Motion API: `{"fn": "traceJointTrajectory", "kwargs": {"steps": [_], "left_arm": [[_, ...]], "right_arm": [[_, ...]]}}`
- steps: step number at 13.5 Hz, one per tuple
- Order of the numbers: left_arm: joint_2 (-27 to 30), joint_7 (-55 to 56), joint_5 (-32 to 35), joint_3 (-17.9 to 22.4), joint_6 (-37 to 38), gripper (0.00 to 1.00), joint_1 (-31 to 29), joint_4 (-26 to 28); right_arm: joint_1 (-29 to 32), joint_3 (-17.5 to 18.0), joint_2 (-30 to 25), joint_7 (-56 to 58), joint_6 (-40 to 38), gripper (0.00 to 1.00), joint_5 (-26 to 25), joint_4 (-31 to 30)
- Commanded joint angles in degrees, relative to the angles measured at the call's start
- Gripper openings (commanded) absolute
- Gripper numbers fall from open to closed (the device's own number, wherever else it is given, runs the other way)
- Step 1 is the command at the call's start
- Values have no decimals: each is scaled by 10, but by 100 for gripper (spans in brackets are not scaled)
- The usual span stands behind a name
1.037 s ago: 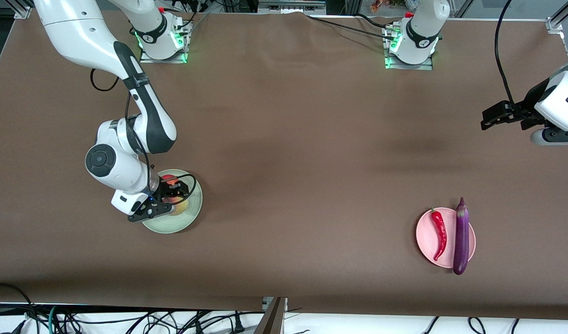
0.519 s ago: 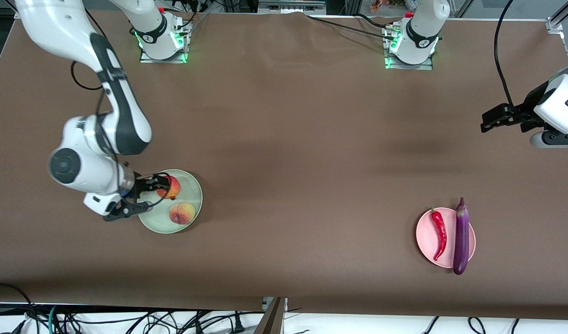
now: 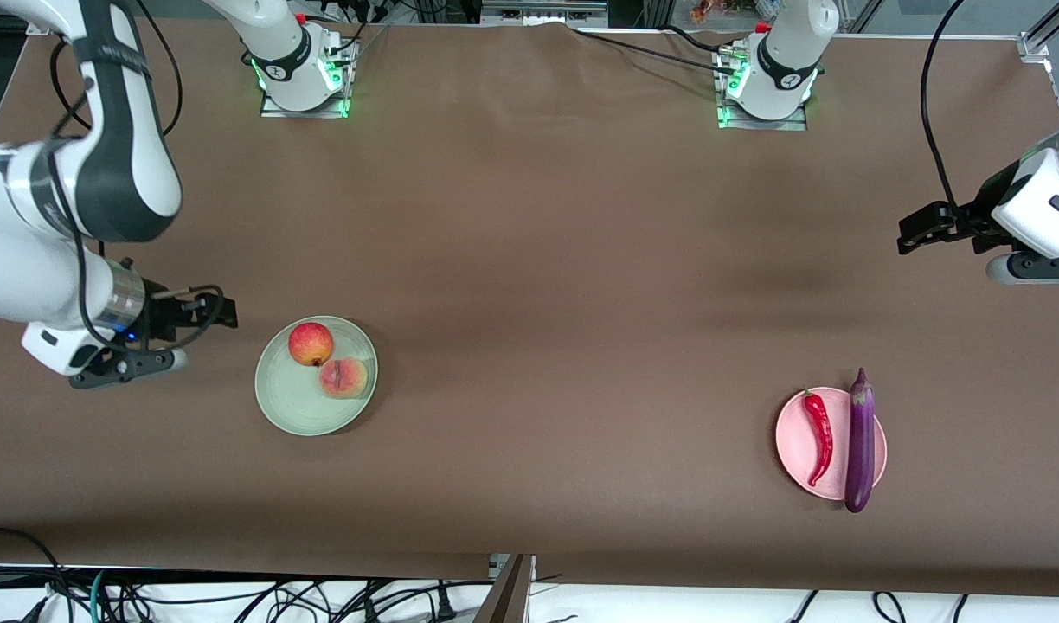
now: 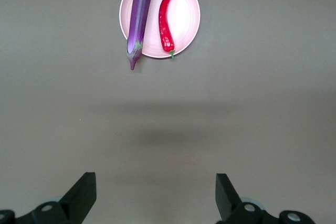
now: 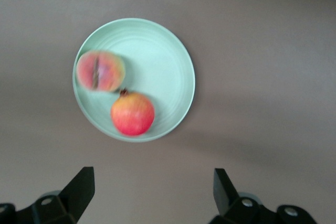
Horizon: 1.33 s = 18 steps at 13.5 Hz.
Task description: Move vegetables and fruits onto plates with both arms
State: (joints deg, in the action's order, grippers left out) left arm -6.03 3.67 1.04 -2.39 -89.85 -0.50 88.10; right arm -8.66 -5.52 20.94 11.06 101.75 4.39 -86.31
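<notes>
The mint green plate (image 3: pixel 298 405) holds the red-yellow pomegranate (image 3: pixel 311 343) and the peach (image 3: pixel 343 378); all three show in the right wrist view: plate (image 5: pixel 163 61), pomegranate (image 5: pixel 132 114), peach (image 5: pixel 100 71). My right gripper (image 3: pixel 220 311) is open and empty, up over bare table beside that plate. The pink plate (image 3: pixel 793 437) holds the red chili (image 3: pixel 820 436) and the purple eggplant (image 3: pixel 860 439), whose ends overhang the rim; the left wrist view shows plate (image 4: pixel 186 17), chili (image 4: pixel 166 20) and eggplant (image 4: pixel 139 14). My left gripper (image 3: pixel 907 232) is open and empty, over the table at the left arm's end.
The brown table cover (image 3: pixel 564 285) spans the whole table. The two arm bases (image 3: pixel 300 65) (image 3: pixel 767 78) stand along the edge farthest from the front camera. Cables (image 3: pixel 235 597) hang below the near edge.
My right gripper let go of the peach, which now lies on the green plate, then rose and drew off the plate toward the right arm's end. The left arm barely moved.
</notes>
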Motion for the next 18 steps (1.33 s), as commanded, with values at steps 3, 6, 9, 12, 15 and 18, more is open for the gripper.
{"fn": "traceJointTrajectory", "kwargs": {"steps": [3, 6, 9, 12, 15, 18], "left_arm": [[-16, 7, 10, 1, 5, 100, 10, -28], [-16, 8, 10, 1, 5, 100, 10, -28], [-16, 8, 9, 1, 5, 100, 10, -28], [-16, 9, 5, 1, 6, 100, 10, -28], [-16, 9, 5, 1, 6, 100, 9, -28], [-16, 9, 6, 1, 5, 100, 9, -28]], "right_arm": [[-5, 6, -116, -22, -83, 100, -5, -35], [-17, 9, -159, -71, -130, 100, -18, -38], [-21, 9, -193, -95, -160, 100, -20, -43], [-20, 20, -218, -101, -161, 100, -21, -47], [-22, 22, -207, -97, -161, 100, -30, -24], [-26, 25, -202, -101, -160, 100, -39, -24]]}}
